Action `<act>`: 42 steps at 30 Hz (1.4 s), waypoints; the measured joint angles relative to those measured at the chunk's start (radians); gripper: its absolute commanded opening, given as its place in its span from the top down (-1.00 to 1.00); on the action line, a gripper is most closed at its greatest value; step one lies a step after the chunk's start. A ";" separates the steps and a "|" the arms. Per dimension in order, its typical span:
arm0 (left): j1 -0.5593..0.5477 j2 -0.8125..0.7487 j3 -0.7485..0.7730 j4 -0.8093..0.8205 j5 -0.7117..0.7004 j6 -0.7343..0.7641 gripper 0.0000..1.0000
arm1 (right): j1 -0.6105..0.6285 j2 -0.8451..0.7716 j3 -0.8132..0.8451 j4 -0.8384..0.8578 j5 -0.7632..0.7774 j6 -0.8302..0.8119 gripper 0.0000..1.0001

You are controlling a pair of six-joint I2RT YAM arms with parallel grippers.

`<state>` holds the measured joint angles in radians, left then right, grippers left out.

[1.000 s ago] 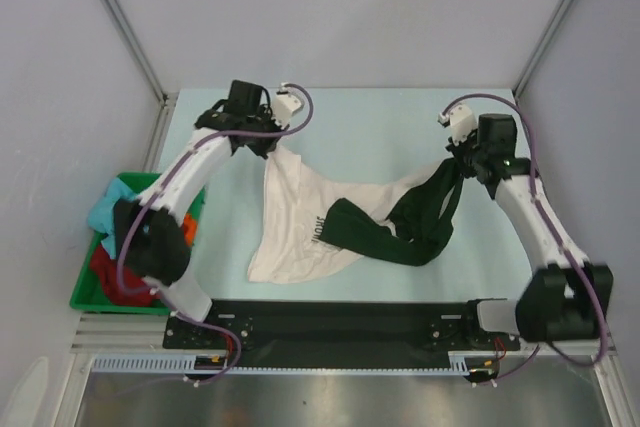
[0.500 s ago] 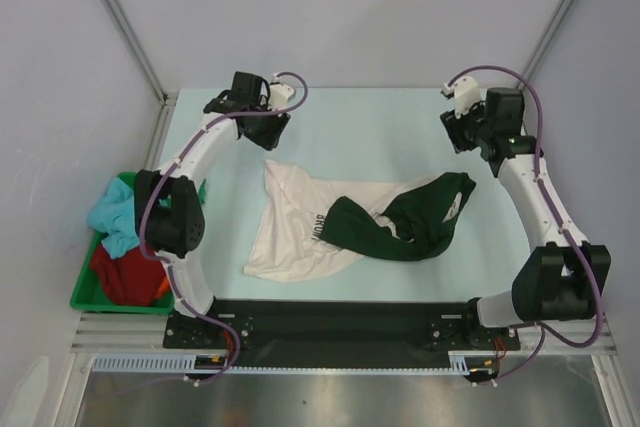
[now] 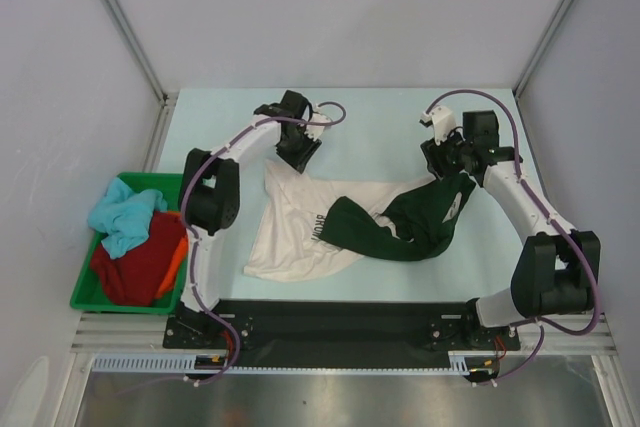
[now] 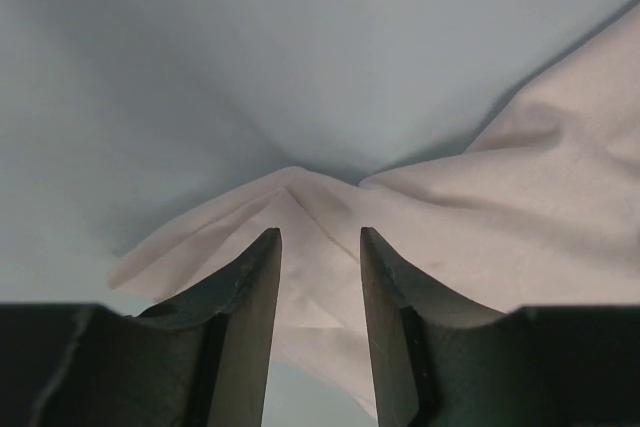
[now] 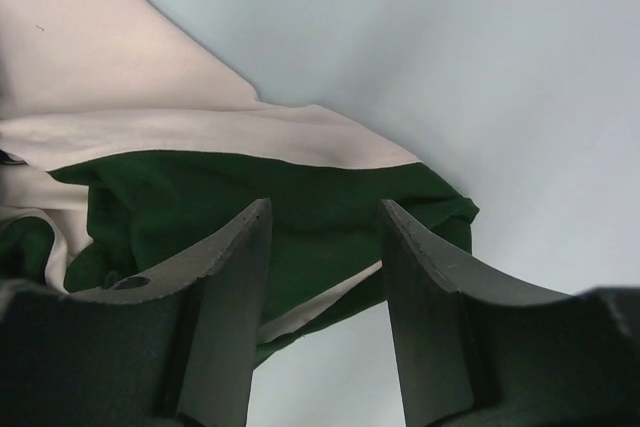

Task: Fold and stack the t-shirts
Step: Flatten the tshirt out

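A cream t-shirt (image 3: 290, 232) with black lettering lies crumpled in the middle of the table. A dark green t-shirt (image 3: 410, 222) lies across its right part. My left gripper (image 3: 299, 155) is open just above the cream shirt's upper left corner; in the left wrist view that corner (image 4: 300, 197) lies between and ahead of the fingers (image 4: 252, 287). My right gripper (image 3: 445, 169) is open above the green shirt's upper right end; in the right wrist view the green cloth (image 5: 320, 212) lies between the fingers (image 5: 240, 277), and nothing is gripped.
A green bin (image 3: 88, 292) at the left table edge holds light blue (image 3: 125, 219), dark red (image 3: 135, 269) and orange (image 3: 176, 255) shirts. Grey walls stand behind and at both sides. Pale blue table (image 3: 380, 127) lies behind the shirts.
Both grippers let go of the shirts, which dropped flat on the table. Then both arms swung inward and down toward the shirts' upper corners.
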<state>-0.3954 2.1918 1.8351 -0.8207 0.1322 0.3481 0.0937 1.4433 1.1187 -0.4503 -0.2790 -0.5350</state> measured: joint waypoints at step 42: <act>0.009 -0.017 0.064 0.018 -0.152 -0.006 0.99 | -0.006 0.080 -0.013 -0.056 -0.030 -0.123 -0.03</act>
<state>-0.3866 2.1746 1.8996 -0.8024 -0.0196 0.3416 0.0875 1.5230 1.1057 -0.5068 -0.3088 -0.6579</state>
